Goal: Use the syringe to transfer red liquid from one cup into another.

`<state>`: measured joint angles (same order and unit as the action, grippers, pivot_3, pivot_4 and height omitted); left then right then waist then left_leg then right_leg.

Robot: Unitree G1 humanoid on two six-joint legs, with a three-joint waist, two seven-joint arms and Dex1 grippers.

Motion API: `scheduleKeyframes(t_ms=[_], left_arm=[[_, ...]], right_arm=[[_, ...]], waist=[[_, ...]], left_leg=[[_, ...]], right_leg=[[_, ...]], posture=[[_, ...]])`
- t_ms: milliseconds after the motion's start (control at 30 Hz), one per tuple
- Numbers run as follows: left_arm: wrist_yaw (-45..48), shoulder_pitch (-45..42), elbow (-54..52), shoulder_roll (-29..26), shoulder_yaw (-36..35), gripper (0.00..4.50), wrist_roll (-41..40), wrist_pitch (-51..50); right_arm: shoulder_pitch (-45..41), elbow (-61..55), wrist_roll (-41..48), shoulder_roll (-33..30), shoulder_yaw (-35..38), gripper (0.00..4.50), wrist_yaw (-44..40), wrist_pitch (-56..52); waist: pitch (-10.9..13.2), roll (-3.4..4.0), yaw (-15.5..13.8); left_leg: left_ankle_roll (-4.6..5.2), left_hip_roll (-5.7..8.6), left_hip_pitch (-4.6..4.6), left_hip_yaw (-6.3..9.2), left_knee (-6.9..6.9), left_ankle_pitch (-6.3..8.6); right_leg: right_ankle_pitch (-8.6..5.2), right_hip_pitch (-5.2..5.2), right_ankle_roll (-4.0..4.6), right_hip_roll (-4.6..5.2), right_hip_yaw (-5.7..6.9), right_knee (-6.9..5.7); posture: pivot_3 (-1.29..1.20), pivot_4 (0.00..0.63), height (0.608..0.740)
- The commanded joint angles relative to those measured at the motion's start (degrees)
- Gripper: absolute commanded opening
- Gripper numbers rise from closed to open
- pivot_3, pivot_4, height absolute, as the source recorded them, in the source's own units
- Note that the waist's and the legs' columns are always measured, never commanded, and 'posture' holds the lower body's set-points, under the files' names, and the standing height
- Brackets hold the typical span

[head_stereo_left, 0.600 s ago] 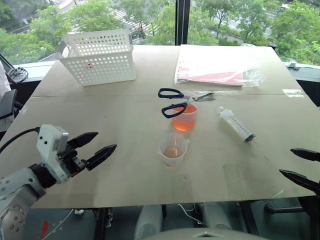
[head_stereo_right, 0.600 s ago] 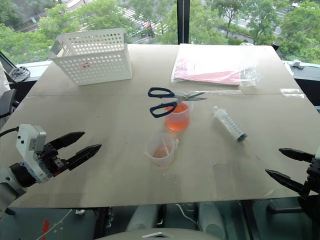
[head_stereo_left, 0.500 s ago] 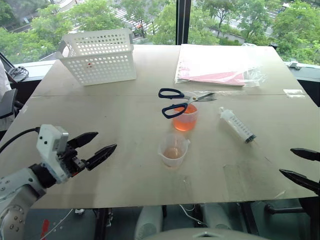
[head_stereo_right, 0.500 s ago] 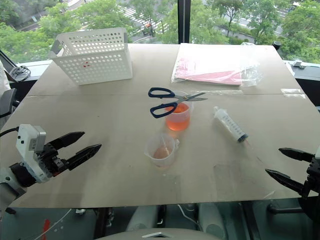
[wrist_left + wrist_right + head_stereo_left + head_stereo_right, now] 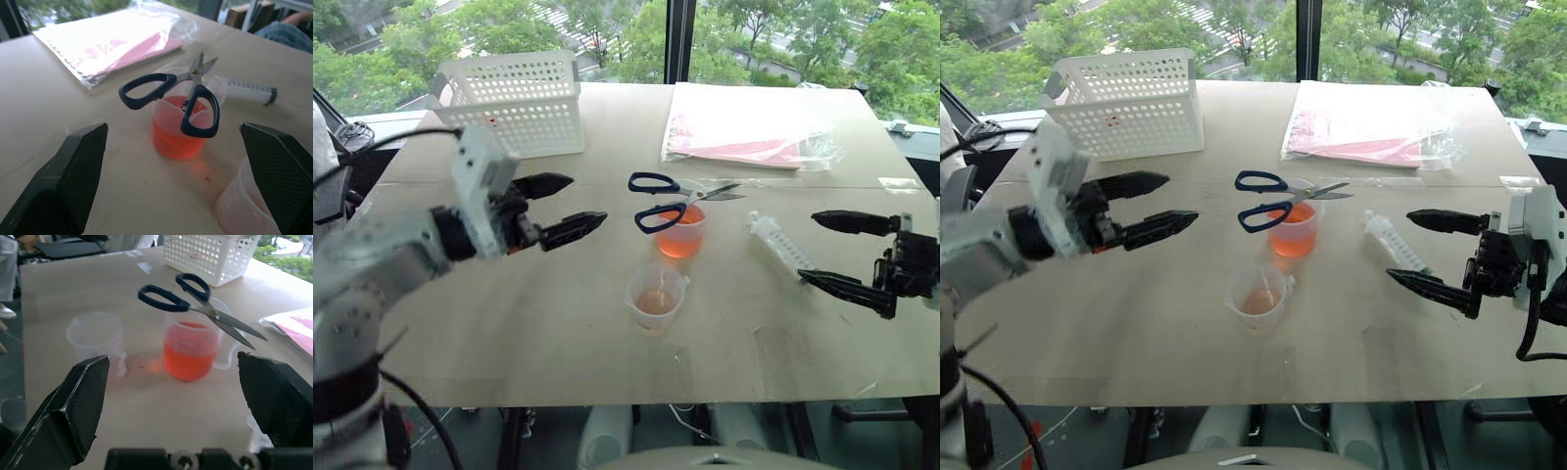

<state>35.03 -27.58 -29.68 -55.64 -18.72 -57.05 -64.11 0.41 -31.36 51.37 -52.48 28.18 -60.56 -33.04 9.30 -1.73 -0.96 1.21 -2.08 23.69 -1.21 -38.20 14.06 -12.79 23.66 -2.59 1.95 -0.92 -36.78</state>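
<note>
Starting at your left, the left gripper hangs above the surface with its jaws spread and nothing between them, pointing across toward the cups. Behind it sits a white basket. Toward the middle, the shorter cup holds a little pale orange liquid, and just beyond it the taller cup holds the deeper red liquid (note the blue-handled scissors lying across its rim, which will likely need clearing before you can draw from it).

Further right lies the syringe, flat on the surface, untouched. Its long axis runs diagonally, one end up near the taller cup, the other down toward your right arm. The right gripper hovers high above that nearer end, jaws wide and empty, one finger above and one below the syringe's line. So your right arm is clearly the closer one; I'd judge a reach down and leftward, with the jaws closing across the barrel, is what the pickup calls for.
</note>
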Motion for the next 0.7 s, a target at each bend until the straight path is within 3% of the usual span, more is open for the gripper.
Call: scheduleKeyframes(t_ms=[33, 100, 333, 467, 500, 567, 700], left_arm=[[5.67, -11.74, 8.00, -3.37, 11.10, 4.41, 2.95, -3.46], [9.98, -20.38, 14.35, -2.52, 19.32, 4.41, 5.86, -5.36], [28.26, -36.90, 30.77, 3.32, 42.16, 4.41, 25.19, 8.46], [33.73, -41.38, 41.31, 7.82, 47.30, 4.41, 34.14, 17.21], [35.42, -42.13, 43.27, 8.81, 47.88, 3.90, 35.54, 18.96], [38.17, -43.33, 46.07, 10.49, 48.19, 3.30, 37.57, 21.26], [41.80, -44.80, 49.17, 12.56, 47.91, 3.30, 41.23, 23.51]], right_arm=[[0.59, -4.97, 4.23, 0.45, 2.86, 4.50, 2.94, -0.99], [2.03, -7.25, 5.24, 1.29, 3.64, 4.50, 4.94, -0.97], [6.72, -13.01, 5.94, 3.72, 5.08, 4.50, 11.27, -0.33], [8.14, -15.43, 5.80, 4.70, 4.82, 4.50, 14.53, 0.00], [8.63, -15.97, 5.86, 4.88, 4.80, 4.50, 15.04, 0.10], [9.58, -16.88, 6.20, 5.19, 4.96, 4.50, 16.01, 0.21], [11.38, -17.92, 6.94, 5.45, 5.95, 4.50, 17.20, 0.61]], waist=[[0.00, 0.00, 0.14], [0.00, -0.01, 0.16], [0.01, -0.01, 0.17], [0.01, -0.01, 0.21], [0.01, -0.01, 0.27], [0.01, -0.01, 0.30], [0.02, -0.02, 0.21]], left_leg=[[0.00, 0.02, -0.01, -0.03, -0.04, 0.00], [0.00, 0.04, -0.01, -0.05, -0.07, 0.00], [0.00, 0.06, 0.03, -0.03, -0.09, 0.00], [0.01, 0.07, 0.05, -0.04, -0.10, -0.01], [0.01, 0.07, 0.05, -0.05, -0.10, -0.01], [0.01, 0.07, 0.06, -0.06, -0.10, 0.00], [0.01, 0.05, 0.11, -0.03, -0.10, 0.00]], right_leg=[[-0.01, -0.01, -0.02, 0.00, -0.03, -0.01], [-0.08, -0.02, -0.13, 0.00, -0.02, -0.01], [-0.15, 0.00, 0.10, -0.05, -0.04, -0.04], [-0.13, 0.02, 0.13, -0.06, -0.07, -0.03], [-0.13, 0.02, 0.12, -0.06, -0.08, -0.04], [-0.12, 0.05, 0.12, -0.07, -0.11, -0.04], [-0.14, 0.05, 0.08, -0.07, -0.07, -0.02]], posture=[[0.00, 0.150, 0.740], [0.00, 0.150, 0.740], [0.00, 0.150, 0.740], [0.00, 0.150, 0.740], [0.00, 0.150, 0.740], [0.00, 0.150, 0.740], [0.00, 0.150, 0.740]])
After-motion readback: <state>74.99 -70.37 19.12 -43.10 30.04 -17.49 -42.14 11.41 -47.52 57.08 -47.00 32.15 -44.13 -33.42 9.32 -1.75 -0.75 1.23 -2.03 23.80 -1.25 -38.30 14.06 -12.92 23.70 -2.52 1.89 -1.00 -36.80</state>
